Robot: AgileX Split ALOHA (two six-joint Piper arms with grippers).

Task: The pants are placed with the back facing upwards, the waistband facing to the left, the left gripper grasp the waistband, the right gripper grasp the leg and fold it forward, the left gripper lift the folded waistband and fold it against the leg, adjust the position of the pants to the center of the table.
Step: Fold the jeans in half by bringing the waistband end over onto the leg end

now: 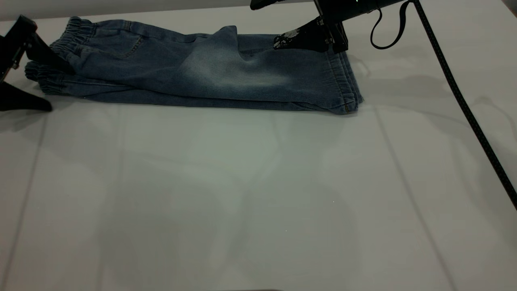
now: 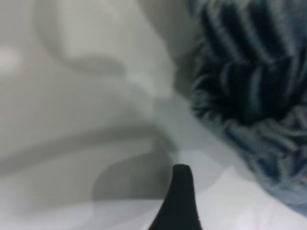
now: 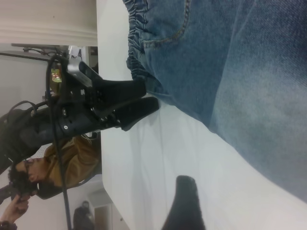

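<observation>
- The pants (image 1: 194, 76) lie along the far edge of the table (image 1: 258, 202), already doubled lengthwise: one leg (image 1: 242, 72) lies over the other, with the hems stacked at the right and the gathered waistband (image 1: 60, 52) at the left.
- So, as I judge it, the forward fold is done and the waistband-to-leg fold is the step now in hand.
- The left gripper (image 1: 30, 70) sits at the waistband with its fingers spread, one touching the ruffled denim and the other down on the table; it pinches nothing.
- The right gripper (image 1: 288, 40) is near the hem end, over the far edge of the leg. Its scuffed tip hangs above the cloth, but I cannot tell whether its fingers are closed.
- Next, the left gripper probably needs to close on both waistband layers, lift, and carry them rightward onto the leg.
- After that, the pants must be drawn from the far edge toward the table's centre.
</observation>
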